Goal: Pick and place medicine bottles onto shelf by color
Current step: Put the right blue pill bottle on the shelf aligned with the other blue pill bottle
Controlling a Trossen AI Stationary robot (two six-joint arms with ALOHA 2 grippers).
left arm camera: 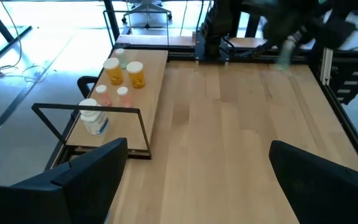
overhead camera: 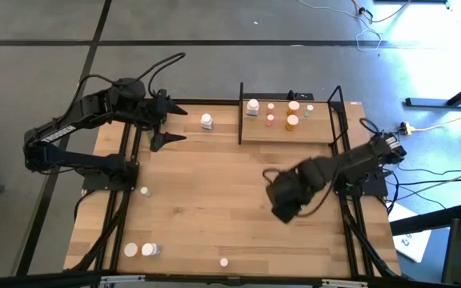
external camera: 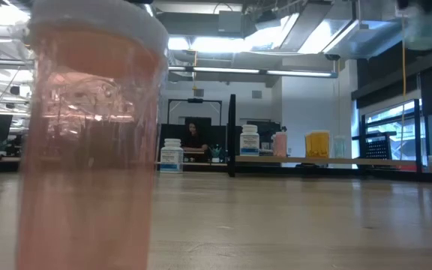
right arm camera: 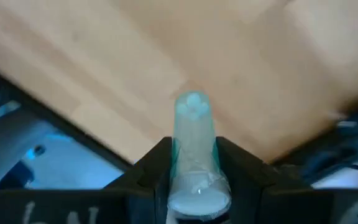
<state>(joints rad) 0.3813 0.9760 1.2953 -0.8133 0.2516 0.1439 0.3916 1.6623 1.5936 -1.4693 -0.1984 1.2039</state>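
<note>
My right gripper (overhead camera: 282, 202) hangs above the table's right middle, shut on a tiny pale green medicine bottle (right arm camera: 193, 143). The left wrist view shows that bottle (left arm camera: 284, 55) blurred. The shelf (overhead camera: 320, 132) stands at the far edge, right of the middle. It carries a white bottle (overhead camera: 252, 106), pink ones (overhead camera: 270, 120), orange ones (overhead camera: 292, 122) and a pale green one (overhead camera: 309, 110), all upright. My left gripper (overhead camera: 166, 122) waits open at the far left, raised, holding nothing. My right gripper pinches the pale green bottle's side walls (right arm camera: 194, 163) between its two fingers. The fingers come from above, pointing down, and lie along the bottle. One end of the bottle (right arm camera: 193, 106) sticks out past the fingertips toward the table. It is lifted clear of the wood.
A white bottle (overhead camera: 206, 122) stands on the table left of the shelf. Small bottles stand loose at the near left (overhead camera: 144, 191), (overhead camera: 130, 250), (overhead camera: 150, 250) and near middle (overhead camera: 224, 262). A pinkish bottle (external camera: 88, 142) fills the low view's left. Black frame rails (overhead camera: 350, 224) edge both sides.
</note>
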